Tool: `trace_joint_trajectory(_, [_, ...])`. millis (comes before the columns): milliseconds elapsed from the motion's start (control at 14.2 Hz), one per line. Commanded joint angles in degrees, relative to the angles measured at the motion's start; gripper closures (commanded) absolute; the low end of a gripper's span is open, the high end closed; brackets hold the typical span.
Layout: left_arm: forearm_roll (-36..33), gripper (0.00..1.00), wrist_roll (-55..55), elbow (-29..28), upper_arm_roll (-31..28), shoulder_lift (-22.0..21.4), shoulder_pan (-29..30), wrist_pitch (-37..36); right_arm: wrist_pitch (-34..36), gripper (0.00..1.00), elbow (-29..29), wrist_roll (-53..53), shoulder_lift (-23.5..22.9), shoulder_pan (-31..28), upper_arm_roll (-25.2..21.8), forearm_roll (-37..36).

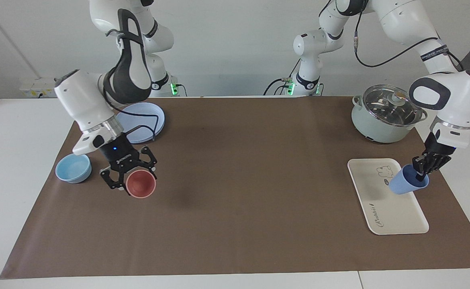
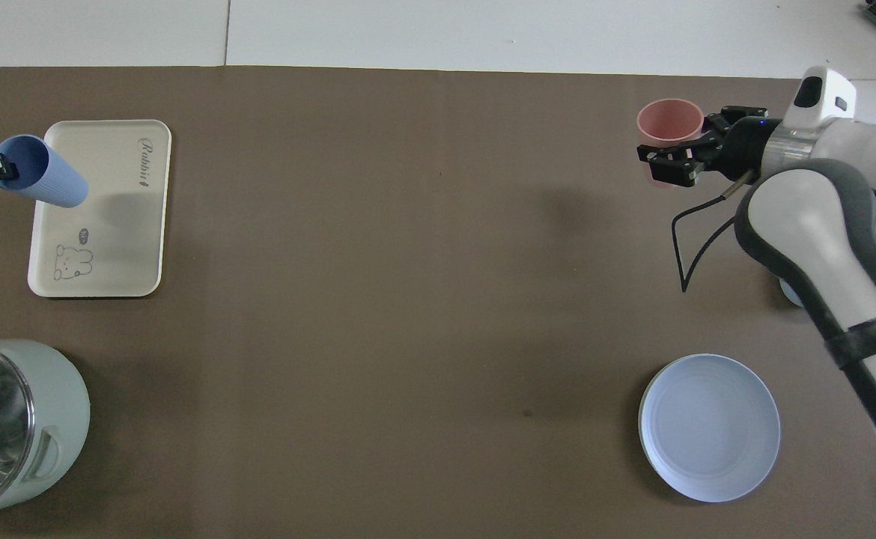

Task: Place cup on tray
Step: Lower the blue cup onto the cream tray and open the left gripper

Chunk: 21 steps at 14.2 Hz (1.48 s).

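Periwinkle-blue plastic cup, a small tapered tumbler with no handle, hangs tilted in the air over the edge of the flat cream-white rectangular tray at the left arm's end of the table, its base leaning in over the tray and its open mouth turned up and outward. Going from the robots' end outward: the pale green pot with a glass lid stands closest to the bases, then comes the tray with its bear drawing and script lettering. The left gripper has its fingers closed on the cup at the rim, one finger apparently inside the mouth and one outside. My reading is that the cup is light, stiff and rather slick, so a rim pinch is enough to carry it, though it lets the body swing and tilt; it should be brought upright before its base meets the tray, or it may tip onto its side and roll. At the right arm's end, the round blue plate lies nearest the robots, and the shallow light-blue bowl farther out. The right gripper is well above the mat, its fingers around a pink plastic tumbler, also tilted.
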State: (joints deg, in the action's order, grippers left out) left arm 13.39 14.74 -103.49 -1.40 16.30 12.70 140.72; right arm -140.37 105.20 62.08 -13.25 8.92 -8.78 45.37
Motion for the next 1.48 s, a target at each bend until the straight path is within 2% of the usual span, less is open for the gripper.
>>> trace_joint_trajectory(0, [2.2,1.00,1.3,-3.5,0.9,0.7,-0.3,7.3,3.0,1.00,1.0,14.9,-2.0,-4.4,0.8,14.9])
trace_joint_trajectory(70, [2.7,1.00,1.3,-3.4,1.0,1.7,-0.1,7.5,3.8,1.00,1.0,18.8,-3.3,-5.0,0.8,20.5])
trace_joint_trajectory(211, [2.8,0.45,1.6,-2.9,1.0,2.1,-0.2,7.5,4.1,1.00,1.0,23.3,-4.9,-5.2,0.9,25.4])
trace_joint_trajectory(282, [2.8,0.30,2.6,-2.9,0.9,2.1,-0.2,7.3,4.7,1.00,0.5,26.9,-6.2,-5.6,0.9,27.4])
trace_joint_trajectory(423, [2.8,0.07,7.4,-2.7,0.8,2.1,0.3,6.4,7.6,1.00,0.6,34.7,-7.8,-6.7,0.8,33.0])
trace_joint_trajectory(493, [2.5,0.01,8.0,-1.3,0.8,2.2,0.2,4.8,9.7,1.00,0.6,37.0,-8.5,-8.5,0.8,33.3])
trace_joint_trajectory(705, [2.1,0.00,6.5,9.1,0.4,4.1,-0.7,-9.1,15.4,1.00,0.6,44.0,-10.6,-12.9,0.8,34.3])
trace_joint_trajectory(846, [0.5,0.00,2.3,12.9,0.3,3.8,-2.2,-16.8,16.5,1.00,1.0,48.6,-12.1,-13.1,0.8,38.6])
trace_joint_trajectory(1057, [-11.0,0.00,-8.4,23.0,0.4,3.7,-7.8,-33.1,17.9,1.00,1.5,55.1,-13.4,-13.5,0.8,40.1])
trace_joint_trajectory(1128, [-12.4,0.00,-11.4,25.6,0.3,3.7,-9.8,-37.3,18.0,1.00,1.8,55.7,-13.3,-13.7,0.8,40.1])
trace_joint_trajectory(1269, [-13.1,0.00,-18.0,27.3,0.3,2.6,-13.9,-41.6,17.9,1.00,2.5,56.6,-13.2,-13.7,0.8,40.2])
trace_joint_trajectory(1410, [-13.2,0.00,-19.6,25.2,0.5,-2.0,-15.0,-42.5,17.9,1.00,3.6,57.4,-12.9,-13.7,0.8,40.3])
